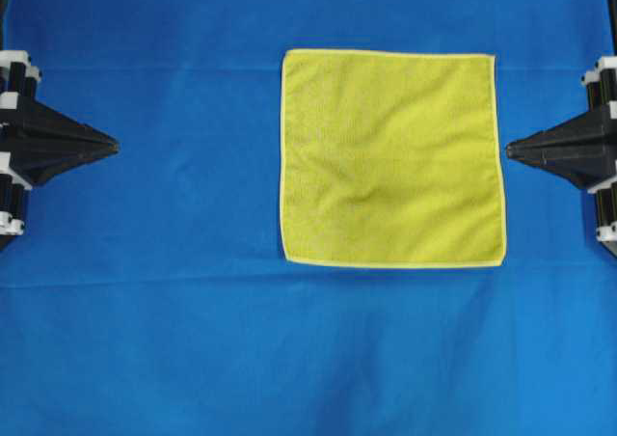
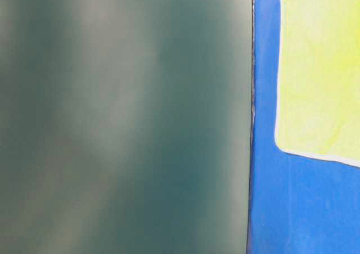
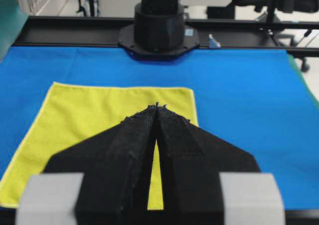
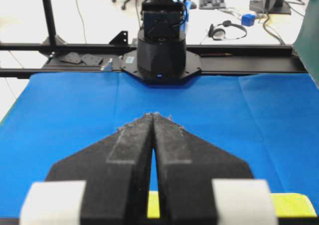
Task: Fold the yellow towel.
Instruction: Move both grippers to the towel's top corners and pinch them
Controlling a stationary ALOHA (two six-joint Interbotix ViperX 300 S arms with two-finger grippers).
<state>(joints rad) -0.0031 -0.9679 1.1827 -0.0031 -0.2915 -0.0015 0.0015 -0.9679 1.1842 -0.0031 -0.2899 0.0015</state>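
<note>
Both grippers are pinched fully closed with nothing in them. The left black gripper (image 1: 114,146) sits well off to the side, while the right black gripper (image 1: 510,149) tip is just beside the square yellow-green microfibre towel (image 1: 390,156), not touching. Towel lies flat, unfolded, on the blue cloth-covered tabletop (image 1: 174,340), right of centre.

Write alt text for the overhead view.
A square yellow towel lies flat and unfolded on a blue cloth, right of centre. The left gripper and right gripper, both shut, point inward from the side edges, neither touching the towel.
</note>
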